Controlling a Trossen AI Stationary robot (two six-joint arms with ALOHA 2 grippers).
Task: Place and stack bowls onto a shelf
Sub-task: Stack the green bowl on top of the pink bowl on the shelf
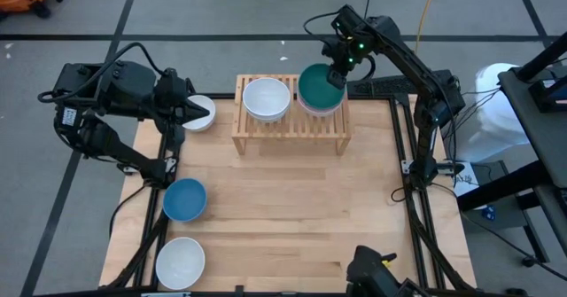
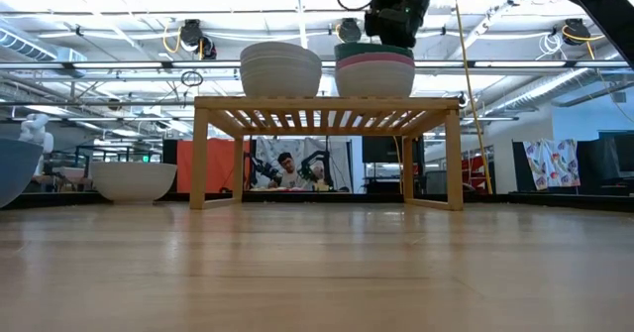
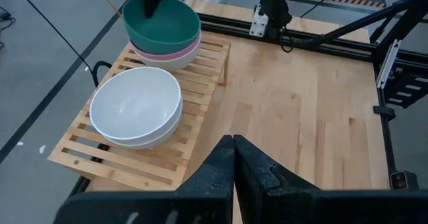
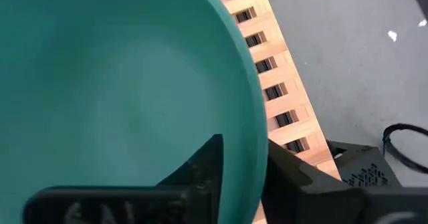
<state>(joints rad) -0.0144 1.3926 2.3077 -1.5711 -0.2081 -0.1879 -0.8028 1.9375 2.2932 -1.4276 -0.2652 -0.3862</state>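
Gripping the dark green bowl point(image 1: 319, 88) by its rim, one finger inside and one outside, the right tool point(image 1: 337, 74) holds it atop the pink bowl point(image 2: 374, 60) and a white one on the shelf point(image 1: 290, 129). White stack point(image 1: 267, 99) beside it. Left tool point(image 1: 197, 112), fingers pressed together, hovers over a white bowl point(image 1: 204, 120) on the table point(image 1: 301, 217); blue bowl point(image 1: 184, 199) and another white bowl point(image 1: 180, 261) remain.

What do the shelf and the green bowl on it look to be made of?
The shelf looks like pale unfinished or lightly sealed wood: grain shows on its slats and legs. The green bowl, gripped at its rim by the right gripper, looks like matte plastic or glazed ceramic: smooth, even colour, soft sheen. Which one is unclear.
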